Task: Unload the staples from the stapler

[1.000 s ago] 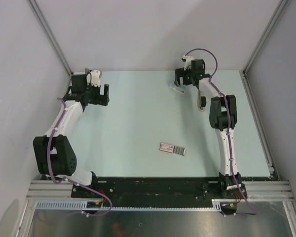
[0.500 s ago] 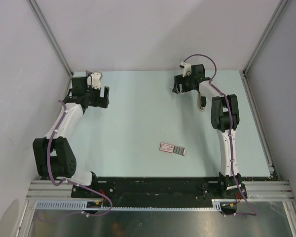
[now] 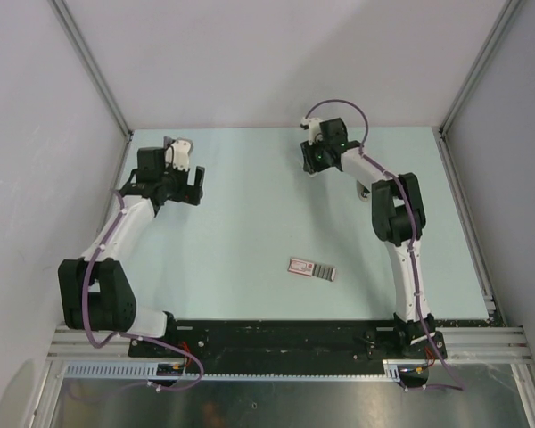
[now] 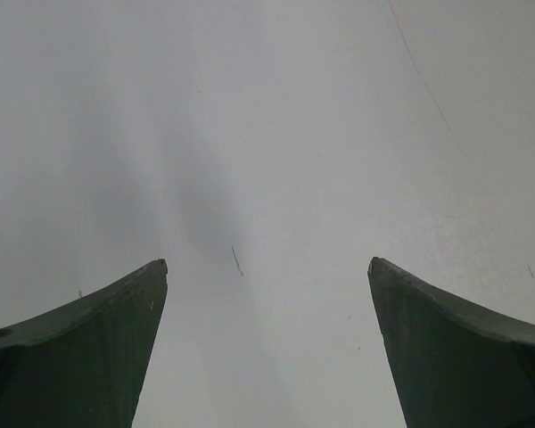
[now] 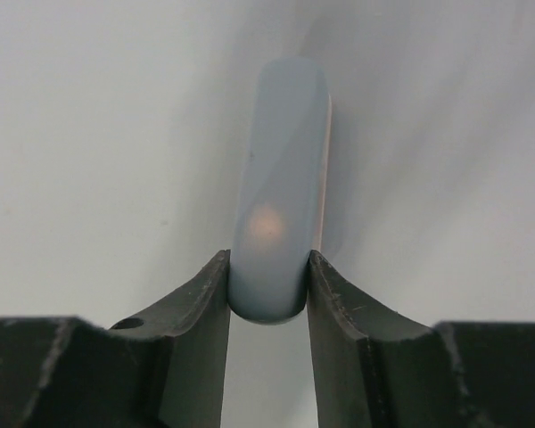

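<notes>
The left end effector (image 4: 267, 264) shows 2 dark fingers (image 4: 80, 357) spread wide at the lower corners, above a faintly scratched pale table (image 4: 267, 116).

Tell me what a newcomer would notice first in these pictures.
The right pincer, at the far edge of the table, is clamped on the slim, pale stapler. The left pincer hangs wide open at the far left, holding nothing. A red-and-white box lies mid-table, nearer the arms' bases.
</notes>
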Tool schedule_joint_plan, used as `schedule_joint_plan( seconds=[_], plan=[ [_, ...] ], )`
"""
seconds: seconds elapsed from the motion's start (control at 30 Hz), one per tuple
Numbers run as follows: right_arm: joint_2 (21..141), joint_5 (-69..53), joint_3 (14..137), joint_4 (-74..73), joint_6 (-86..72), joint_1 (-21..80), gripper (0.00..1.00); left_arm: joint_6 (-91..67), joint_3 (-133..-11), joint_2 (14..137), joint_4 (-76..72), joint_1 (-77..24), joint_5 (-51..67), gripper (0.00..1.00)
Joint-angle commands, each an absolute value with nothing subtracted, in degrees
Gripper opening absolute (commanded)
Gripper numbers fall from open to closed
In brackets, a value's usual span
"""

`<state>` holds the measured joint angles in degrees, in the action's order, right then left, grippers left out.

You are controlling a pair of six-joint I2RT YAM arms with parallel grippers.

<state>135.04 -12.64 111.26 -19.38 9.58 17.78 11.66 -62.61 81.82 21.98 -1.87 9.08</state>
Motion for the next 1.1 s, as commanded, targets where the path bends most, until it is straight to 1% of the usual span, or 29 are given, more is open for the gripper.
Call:
schedule_joint_plan(
  seconds=[0.0, 0.13, 0.23, 0.37, 0.5, 0.7, 0.87, 1.07],
  plan=[
    [128.6, -9.7, 108.8, -19.4, 7.0, 22.3, 0.18, 12.9, -60.6, 76.9, 21.0, -2.8, 8.5, 0.99],
    [123.9, -8.0, 102.3, -15.1, -0.2, 27.4, 0.04, 13.1, -58.1, 75.8, 21.0, -4.1, 8.7, 0.99],
    [120.0, -7.6, 96.5, -10.7, -8.2, 31.7, 0.01, 12.8, -56.3, 75.7, 20.9, -5.7, 10.0, 0.99],
    [115.0, -4.5, 88.1, -3.6, -17.3, 38.8, 0.00, 12.3, -54.2, 75.6, 20.4, -7.1, 16.0, 0.99],
    [110.2, -0.8, 82.8, 2.5, -25.9, 44.1, 0.00, 12.6, -52.2, 75.0, 19.3, -7.3, 24.0, 1.00],
    [105.7, 4.5, 79.0, 8.0, -34.3, 48.9, 0.00, 13.3, -48.3, 72.5, 17.6, -7.8, 34.9, 1.00],
    [103.9, 5.3, 77.4, 11.4, -40.1, 50.4, 0.00, 14.0, -45.4, 71.2, 16.4, -8.1, 39.3, 0.99],
    [103.3, 4.1, 74.9, 16.7, -47.4, 52.0, 0.00, 14.4, -43.7, 70.1, 14.2, -7.9, 40.9, 0.97]
  ],
)
